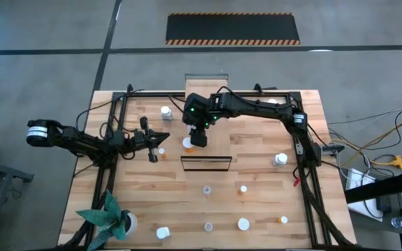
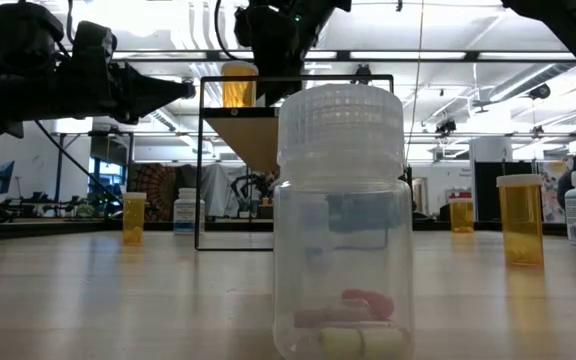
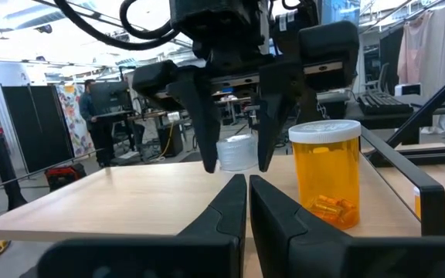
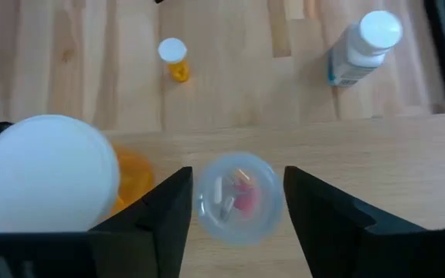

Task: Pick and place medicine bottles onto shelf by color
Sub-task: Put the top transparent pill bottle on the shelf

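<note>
The right gripper (image 4: 238, 202) is held over the shelf (image 3: 114, 202), its fingers opened on both sides of a small clear bottle (image 4: 236, 198); no touching is seen. The bottle is standing on the shelf just beside an orange bottle (image 3: 327, 171). In the high view this clear bottle is hidden under the gripper. The left gripper (image 3: 247, 202) is closed and empty, near the shelf's edge.

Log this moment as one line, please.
stage: placing on light-wood shelf | right gripper: open, straddling small clear bottle beside large orange white-capped bottle | left gripper: shut, empty, at shelf level
</note>
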